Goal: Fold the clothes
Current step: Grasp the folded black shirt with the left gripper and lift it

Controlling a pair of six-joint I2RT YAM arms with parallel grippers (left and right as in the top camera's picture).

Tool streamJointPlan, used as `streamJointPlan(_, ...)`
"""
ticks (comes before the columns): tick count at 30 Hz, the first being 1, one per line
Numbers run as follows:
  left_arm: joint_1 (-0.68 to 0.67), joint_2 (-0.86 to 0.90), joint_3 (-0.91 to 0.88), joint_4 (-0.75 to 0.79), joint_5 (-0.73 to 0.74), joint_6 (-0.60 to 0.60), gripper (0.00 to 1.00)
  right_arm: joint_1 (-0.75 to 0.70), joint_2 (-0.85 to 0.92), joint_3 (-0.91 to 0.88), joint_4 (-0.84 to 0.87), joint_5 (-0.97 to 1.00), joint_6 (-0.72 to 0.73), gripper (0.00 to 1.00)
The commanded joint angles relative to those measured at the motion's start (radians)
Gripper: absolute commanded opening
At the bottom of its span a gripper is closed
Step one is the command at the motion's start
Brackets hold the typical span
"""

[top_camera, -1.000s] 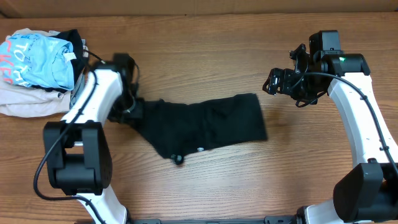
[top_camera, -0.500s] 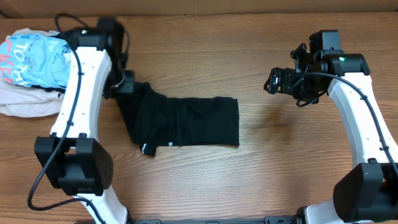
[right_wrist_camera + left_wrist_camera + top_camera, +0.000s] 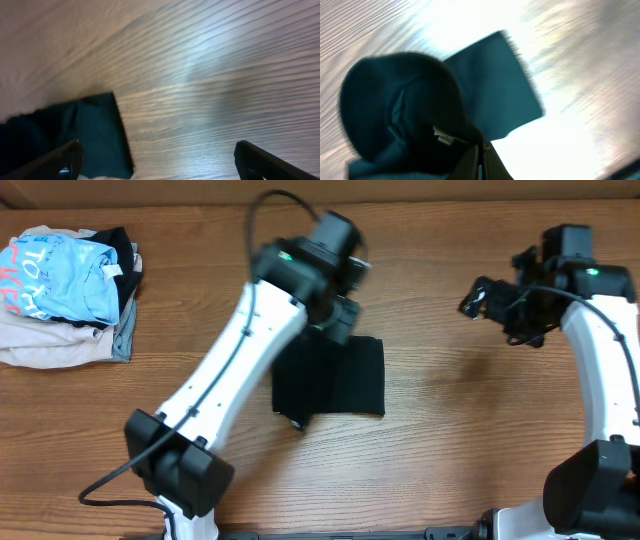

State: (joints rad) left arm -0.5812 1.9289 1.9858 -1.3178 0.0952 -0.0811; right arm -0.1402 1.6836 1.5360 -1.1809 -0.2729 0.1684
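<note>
Far left on the brown wood-grain table point(image 3: 450, 440) sits a pile of folded garments point(image 3: 60, 340), a light blue shirt with pink lettering point(image 3: 55, 275) on top, well apart from the action. The white left arm point(image 3: 230, 380) slants across mid-table and covers the left edge of the black T-shirt point(image 3: 345, 380), a soft, matte rectangle lying at centre. The left gripper point(image 3: 338, 320) is pinched tight on its top edge. The right gripper point(image 3: 478, 298) hangs spread wide, holding nothing, right of the shirt. The left wrist view is smeared; a small white label point(image 3: 442, 136) just shows on a bulging fold.
</note>
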Motion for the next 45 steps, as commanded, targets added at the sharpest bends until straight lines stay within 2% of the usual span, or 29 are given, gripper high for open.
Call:
streamJointPlan(1,-0.076,0.023,0.025,0.038,0.065,-0.036,0.04,-0.055,-0.059,0.069,-0.012,-0.001,0.010,1.00)
streamJointPlan(11,-0.198,0.172,0.025,0.144,0.095,-0.035,0.04,-0.170,-0.085,0.083,-0.019,-0.001,0.010,1.00)
streamJointPlan(16,-0.209,0.263,0.025,0.236,0.200,-0.026,0.04,-0.194,-0.085,0.083,-0.015,-0.001,0.010,1.00)
streamJointPlan(17,-0.209,0.273,0.025,0.248,0.217,-0.024,0.09,-0.197,-0.085,0.083,-0.014,-0.001,0.010,1.00)
streamJointPlan(20,-0.210,0.286,0.025,0.266,0.238,0.018,0.76,-0.203,-0.085,0.083,-0.007,-0.001,0.010,1.00)
streamJointPlan(21,-0.211,0.286,0.026,0.268,0.233,0.027,0.93,-0.203,-0.085,0.083,-0.006,-0.001,0.010,1.00)
streamJointPlan(22,-0.211,0.283,0.028,0.267,0.227,0.032,1.00,-0.203,-0.085,0.083,-0.003,-0.001,0.010,1.00)
streamJointPlan(27,-0.201,0.261,0.106,0.166,0.180,0.055,1.00,-0.203,-0.085,0.083,0.001,-0.001,0.010,1.00)
streamJointPlan(33,-0.218,0.261,0.187,0.009,0.050,0.105,1.00,-0.203,-0.085,0.083,0.001,-0.001,0.010,1.00)
streamJointPlan(37,-0.238,0.290,0.114,0.058,-0.013,0.102,0.99,-0.203,-0.085,0.083,-0.004,-0.001,0.010,1.00)
streamJointPlan(45,-0.240,0.427,0.097,0.067,-0.017,0.102,1.00,-0.203,-0.085,0.083,-0.011,-0.001,-0.012,1.00)
